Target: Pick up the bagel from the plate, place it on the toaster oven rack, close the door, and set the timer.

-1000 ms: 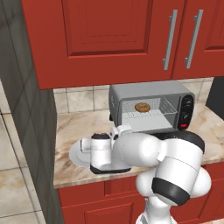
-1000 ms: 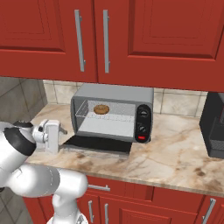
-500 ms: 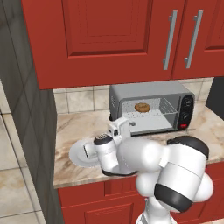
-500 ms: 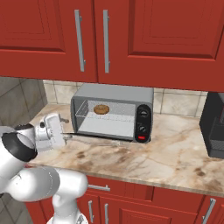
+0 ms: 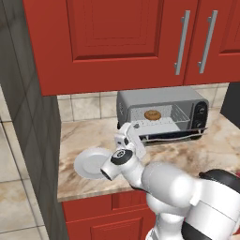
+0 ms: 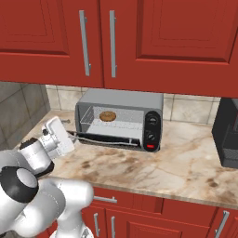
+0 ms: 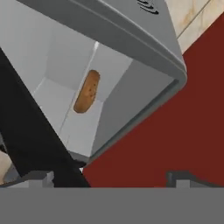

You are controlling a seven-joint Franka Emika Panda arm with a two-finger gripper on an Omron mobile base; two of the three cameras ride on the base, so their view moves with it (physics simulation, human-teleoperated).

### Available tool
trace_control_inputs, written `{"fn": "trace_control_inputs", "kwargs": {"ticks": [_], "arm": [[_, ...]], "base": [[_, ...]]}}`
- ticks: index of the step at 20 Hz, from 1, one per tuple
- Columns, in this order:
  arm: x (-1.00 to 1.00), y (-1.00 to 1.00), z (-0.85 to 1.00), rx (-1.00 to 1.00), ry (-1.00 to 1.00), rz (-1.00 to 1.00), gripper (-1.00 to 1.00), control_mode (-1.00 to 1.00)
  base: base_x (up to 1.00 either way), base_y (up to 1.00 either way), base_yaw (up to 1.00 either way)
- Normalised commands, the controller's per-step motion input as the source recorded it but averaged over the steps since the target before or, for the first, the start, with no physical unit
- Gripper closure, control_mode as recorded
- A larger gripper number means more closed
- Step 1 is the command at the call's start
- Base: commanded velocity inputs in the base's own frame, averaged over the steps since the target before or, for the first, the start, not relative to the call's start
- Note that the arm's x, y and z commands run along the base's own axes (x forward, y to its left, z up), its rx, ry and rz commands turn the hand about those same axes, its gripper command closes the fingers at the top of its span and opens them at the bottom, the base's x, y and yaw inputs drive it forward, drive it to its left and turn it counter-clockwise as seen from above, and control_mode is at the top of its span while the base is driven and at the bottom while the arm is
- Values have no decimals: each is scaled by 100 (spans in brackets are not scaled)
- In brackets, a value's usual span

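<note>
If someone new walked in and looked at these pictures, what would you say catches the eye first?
Probably the toaster oven at the back of the marble counter, its door tilted partway up and the bagel already lying inside on the rack. Next, the white arm reaching in from the near edge, its open gripper close to the door's left end. The bare plate sits near the counter's front left.
</note>
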Motion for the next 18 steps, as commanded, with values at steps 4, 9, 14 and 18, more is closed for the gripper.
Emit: {"fn": "trace_control_inputs", "kwargs": {"ticks": [4, 9, 14, 18], "arm": [[35, 0, 45, -24, 16, 29, -100, -100], [40, 0, 48, -26, 20, 22, -100, -100], [47, 5, 49, -26, 26, 18, -100, -100], [42, 9, 24, -32, 35, 15, -100, -100]], "base": [[0, 0, 0], [0, 0, 0], [0, 0, 0], [0, 0, 0]]}}
